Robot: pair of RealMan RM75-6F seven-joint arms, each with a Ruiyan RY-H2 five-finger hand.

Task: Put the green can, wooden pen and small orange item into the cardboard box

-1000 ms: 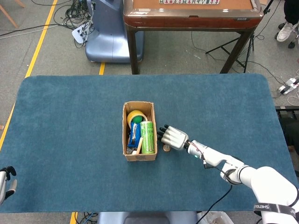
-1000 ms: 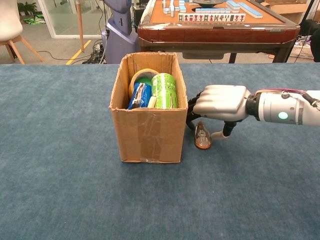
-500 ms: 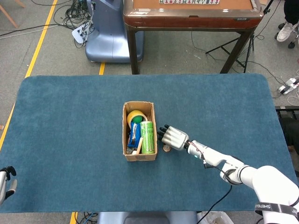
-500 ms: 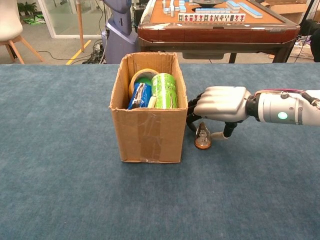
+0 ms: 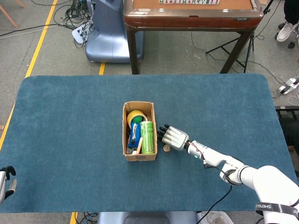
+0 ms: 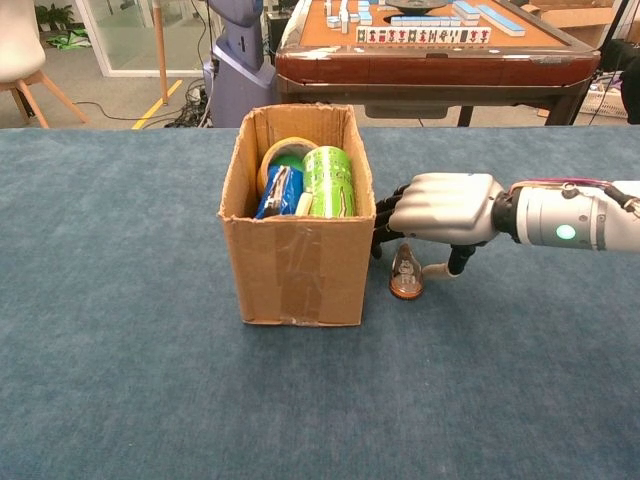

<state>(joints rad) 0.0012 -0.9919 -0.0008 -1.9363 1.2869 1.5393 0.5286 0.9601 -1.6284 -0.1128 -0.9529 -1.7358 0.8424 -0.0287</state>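
At the middle of your blue table (image 5: 70, 121) stands the cardboard box (image 6: 295, 275), open at the top and upright. Inside it the green can (image 6: 329, 182) lies lengthwise against the wall on the 3 o'clock side. Toward 12 o'clock from the can a roll of yellow tape (image 5: 134, 115) leans in the far end, with something green showing in its ring. On the 9 o'clock side of the can sits a blue packet (image 6: 281, 192), and in the head view a pale wooden pen (image 5: 138, 147) pokes up at the 6 o'clock end, just beside the can.

Outside the box, at 3 o'clock from it, the small orange item (image 6: 405, 275) stands upright on the cloth, near the box wall but apart from it.

Your right hand (image 6: 440, 210) hovers palm down just over that item, its dark fingertips (image 6: 385, 215) curled downward and reaching close to the box's side. It holds nothing; the fingers are bent in a loose, narrow cage around the item's top, and you cannot tell from either view whether any of them touches it.

Your left hand (image 5: 5, 179) shows only at the head view's 8 o'clock edge, too cropped to tell how its fingers lie.
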